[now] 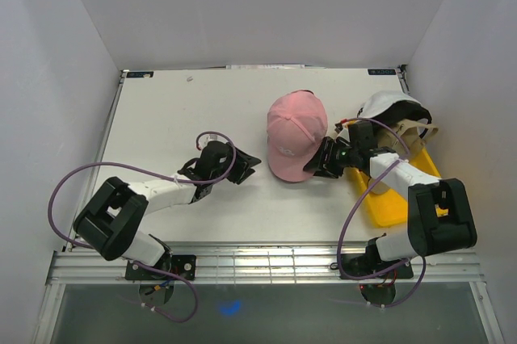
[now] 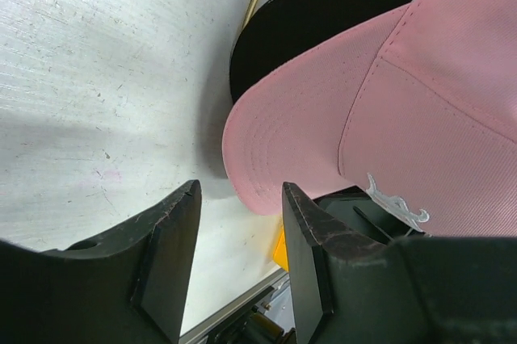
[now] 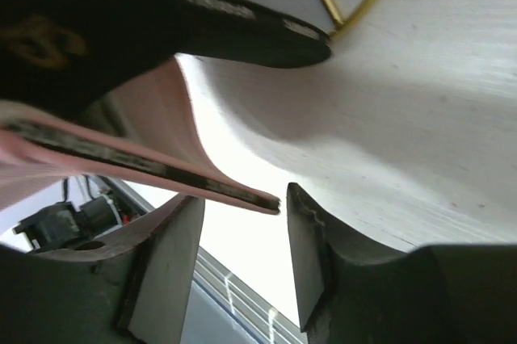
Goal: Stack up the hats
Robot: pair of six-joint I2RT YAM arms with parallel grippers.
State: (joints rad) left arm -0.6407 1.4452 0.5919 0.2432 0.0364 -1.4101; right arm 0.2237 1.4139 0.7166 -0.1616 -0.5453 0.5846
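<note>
Pink hat [image 1: 295, 130] lies mid-surface [image 1: 178, 110], seemingly resting on a black hat [image 2: 311, 29] whose brim shows beneath it. A white hat [image 1: 388, 106] sits at its 3 o'clock. The right end effector [image 1: 319, 162], at the pink brim's 4 o'clock, has its jaws spread with the brim edge between them. The left end effector [image 1: 245, 165], at 8 o'clock, gapes empty. The fabric should be light and floppy, so the stiffer brim looks the surest hold.
</note>
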